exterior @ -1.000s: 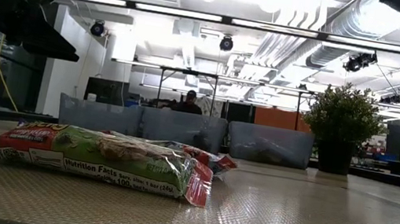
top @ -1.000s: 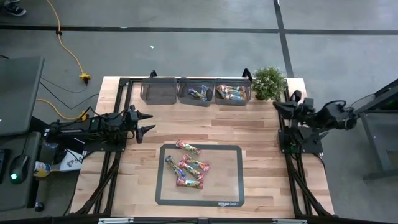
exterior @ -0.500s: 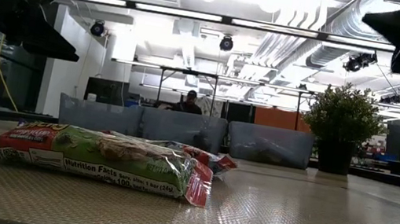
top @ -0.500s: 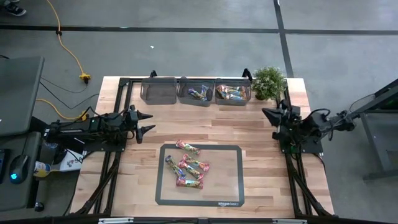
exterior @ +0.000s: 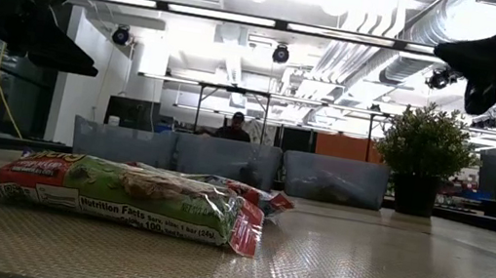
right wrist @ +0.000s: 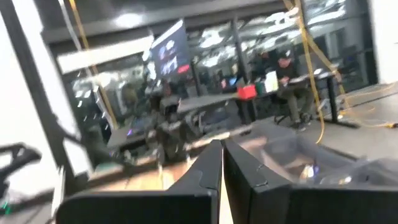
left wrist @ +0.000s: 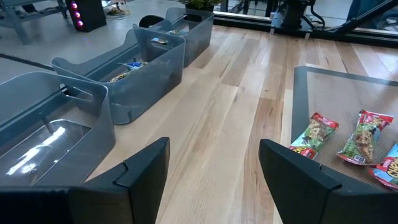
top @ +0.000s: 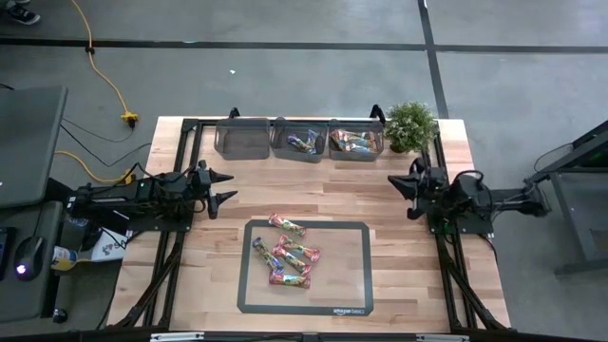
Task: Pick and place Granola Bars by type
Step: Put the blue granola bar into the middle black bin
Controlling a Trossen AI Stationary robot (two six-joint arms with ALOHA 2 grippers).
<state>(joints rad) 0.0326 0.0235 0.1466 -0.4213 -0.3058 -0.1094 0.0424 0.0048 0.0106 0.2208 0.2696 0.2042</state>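
In the high view, the Granola Bars (top: 286, 250) lay clustered left of centre on the mat (top: 351, 261), long axes mostly slanting, nearer the left gripper (top: 224, 187), jaws apart, than the right gripper (top: 397, 185), jaws together. In the left wrist view, bars lay at the right edge, beyond the spread jaws.

Left fingers (top: 224, 186) apart, right fingers (top: 399, 185) together

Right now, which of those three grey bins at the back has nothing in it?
The left bin, nearest the left arm's side, looks empty. The middle bin and right bin, beside the plant, both hold wrapped bars.
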